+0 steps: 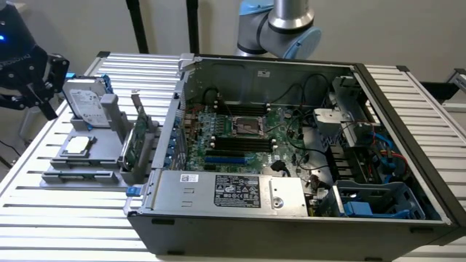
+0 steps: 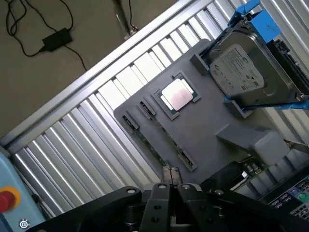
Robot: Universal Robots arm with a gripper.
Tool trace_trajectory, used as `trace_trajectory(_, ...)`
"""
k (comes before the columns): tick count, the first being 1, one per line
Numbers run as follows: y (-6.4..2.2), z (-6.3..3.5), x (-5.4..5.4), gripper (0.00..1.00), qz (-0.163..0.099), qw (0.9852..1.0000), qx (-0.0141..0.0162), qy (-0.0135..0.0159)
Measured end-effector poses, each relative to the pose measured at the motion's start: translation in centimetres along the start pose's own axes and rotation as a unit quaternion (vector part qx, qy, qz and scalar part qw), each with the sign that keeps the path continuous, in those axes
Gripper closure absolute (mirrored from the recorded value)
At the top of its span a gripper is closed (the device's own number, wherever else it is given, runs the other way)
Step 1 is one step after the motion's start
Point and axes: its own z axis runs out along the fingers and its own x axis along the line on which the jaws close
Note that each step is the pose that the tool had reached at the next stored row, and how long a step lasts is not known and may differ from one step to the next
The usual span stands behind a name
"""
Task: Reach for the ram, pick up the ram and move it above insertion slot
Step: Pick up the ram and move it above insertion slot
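Zero gap between the fingertips of the gripper [image 2: 170, 171]: pressed together, clutching nothing, poised over the near edge of the gray fixture tray [image 2: 207, 125]. Nearest those tips, standing on edge in a holder along that rim, the ram [image 2: 157, 149]. Just a sliver of green between two end clips, and judging by the exterior view, not in contact. Probably featherlight and stiff, yet brittle in its way: thin board, small chips, no tolerance for bending or twisting. Best pinched squarely across the two flat faces, near the middle of the top edge, to avoid tipping; likely slick on bare board. Beyond it on the tray, a CPU [image 2: 177, 94] in a square pocket, then a hard drive [image 2: 246, 72] in a blue-trimmed cradle. Farther off, well apart from the tray, inside the open computer case [image 1: 240, 71], the insertion slot [image 1: 244, 144] among parallel black rows beside the CPU socket [image 1: 248, 125].
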Motion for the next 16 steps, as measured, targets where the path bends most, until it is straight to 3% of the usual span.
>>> trace_trajectory(4, 0.00, 0.04, 0.00, 0.89, -0.036, 0.9993, 0.0005, 0.0006)
trace_trajectory(8, 0.00, 0.08, 0.00, 0.89, -0.073, 0.9973, 0.0011, 0.0011)
trace_trajectory(12, 0.00, 0.10, 0.00, 0.89, -0.109, 0.9941, 0.0019, 0.0015)
trace_trajectory(16, 0.00, 0.12, 0.00, 0.89, -0.145, 0.9894, 0.0027, 0.0020)
